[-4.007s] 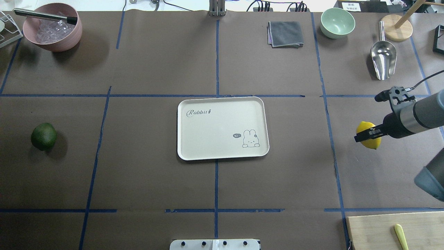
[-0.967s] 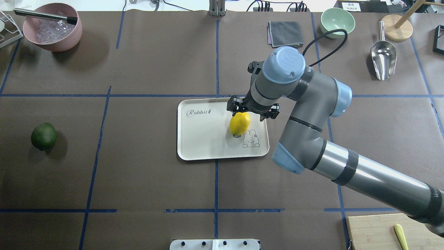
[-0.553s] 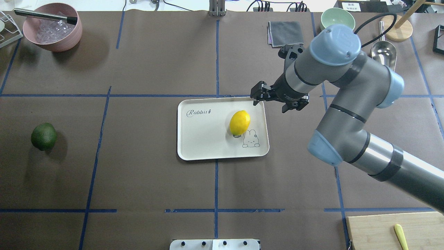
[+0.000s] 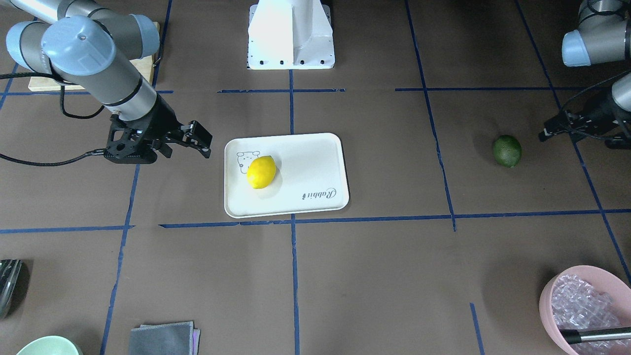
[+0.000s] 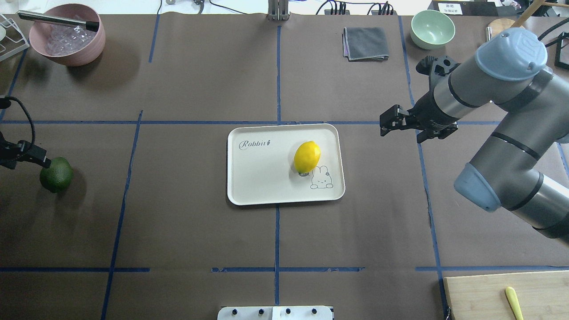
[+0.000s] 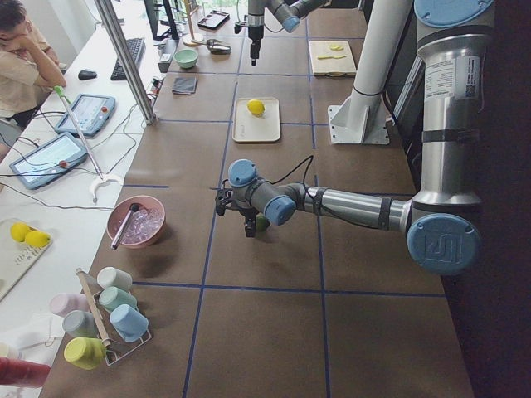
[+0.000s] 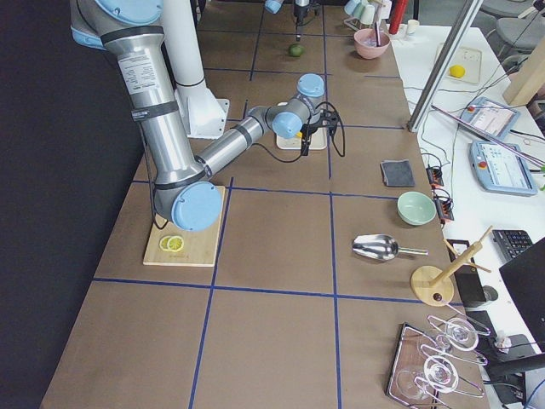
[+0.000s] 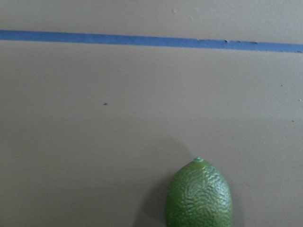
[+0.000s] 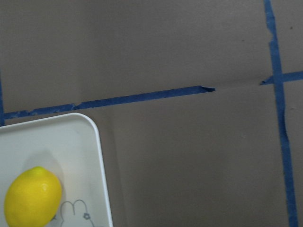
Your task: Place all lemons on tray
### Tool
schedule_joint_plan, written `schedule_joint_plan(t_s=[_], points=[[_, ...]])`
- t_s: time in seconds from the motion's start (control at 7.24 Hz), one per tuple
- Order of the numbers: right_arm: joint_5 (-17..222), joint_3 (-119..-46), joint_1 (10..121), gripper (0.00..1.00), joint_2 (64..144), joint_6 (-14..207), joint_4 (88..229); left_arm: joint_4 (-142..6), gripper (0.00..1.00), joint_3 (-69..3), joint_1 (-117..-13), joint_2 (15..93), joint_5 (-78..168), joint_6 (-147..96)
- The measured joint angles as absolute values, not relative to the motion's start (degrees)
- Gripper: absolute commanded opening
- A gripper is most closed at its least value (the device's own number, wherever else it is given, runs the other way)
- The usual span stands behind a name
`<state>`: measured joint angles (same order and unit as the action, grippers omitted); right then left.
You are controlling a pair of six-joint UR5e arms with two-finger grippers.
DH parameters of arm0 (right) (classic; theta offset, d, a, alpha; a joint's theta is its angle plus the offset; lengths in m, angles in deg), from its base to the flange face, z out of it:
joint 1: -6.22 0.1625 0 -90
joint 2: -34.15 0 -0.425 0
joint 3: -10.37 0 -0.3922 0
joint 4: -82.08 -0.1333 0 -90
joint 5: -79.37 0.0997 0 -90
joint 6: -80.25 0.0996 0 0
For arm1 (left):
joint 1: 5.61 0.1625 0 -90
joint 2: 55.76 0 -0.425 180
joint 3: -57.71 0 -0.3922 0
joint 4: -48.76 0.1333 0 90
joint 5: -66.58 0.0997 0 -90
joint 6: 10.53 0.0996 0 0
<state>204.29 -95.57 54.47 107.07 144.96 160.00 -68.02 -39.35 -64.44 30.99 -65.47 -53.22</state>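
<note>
Nearest the robot, at about 5 o'clock from the tray in the overhead view, lies a pale bamboo cutting board [image 5: 480, 293] with two thin yellow lemon slices [image 5: 512, 302] on it; none of these belongs to the job.

At mid-depth, the flat cream-white rectangular plastic tray [image 5: 262, 178] sits in the middle of the brown worktop [image 5: 200, 222]. The bright yellow oval lemon [image 5: 307, 156] lies on it toward its 3 o'clock side, just beside the rabbit drawing, with nothing holding it. The right hand [image 5: 402, 133] hangs at about 2 o'clock from the tray, clear of its rim, fingers spread and empty.

Well out at 9 o'clock, the dark green dimpled lemon [image 5: 56, 174] rests on the bare worktop. The left hand [image 4: 578, 137] hovers just beside it; its fingers look spread, gripping nothing.

Farthest away stand a pink bowl [image 5: 84, 55] at 11 o'clock, then a folded grey cloth [image 5: 365, 43] and a mint-green bowl [image 5: 418, 38] toward 1 o'clock.

I judge the task half done: one lemon is placed, and the green one has yet to be grasped, carried across and set down.
</note>
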Motion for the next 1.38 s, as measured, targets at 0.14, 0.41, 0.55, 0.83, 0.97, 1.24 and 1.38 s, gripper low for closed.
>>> schedule_joint_plan(t_s=[0.14,0.41,0.55,0.83,0.97,1.24,1.38], points=[[204.26,-96.0,54.83,1.0,108.38,144.15,159.9,-68.69,1.0,-39.16,-62.35,31.01,-63.69,-54.46],[204.11,-96.29,55.08,1.0,109.69,143.76,159.79,-69.12,1.0,-38.48,-59.59,31.22,-62.33,-55.03],[204.02,-96.3,55.13,1.0,109.89,143.72,159.78,-69.16,1.0,-38.28,-58.48,31.51,-61.68,-55.06],[203.85,-96.32,55.17,1.0,110.01,143.71,159.78,-69.19,1.0,-37.66,-57.18,32.32,-60.85,-55.04],[203.76,-96.35,55.17,1.0,110.1,143.71,159.77,-69.17,1.0,-36.97,-57.02,32.91,-60.69,-54.9],[203.6,-96.4,55.18,1.0,110.26,143.71,159.74,-69.11,0.86,-35.89,-56.96,33.6,-60.48,-54.63],[203.58,-96.41,55.18,1.0,110.26,143.71,159.74,-69.12,0.48,-35.62,-56.95,33.67,-59.93,-54.58]])
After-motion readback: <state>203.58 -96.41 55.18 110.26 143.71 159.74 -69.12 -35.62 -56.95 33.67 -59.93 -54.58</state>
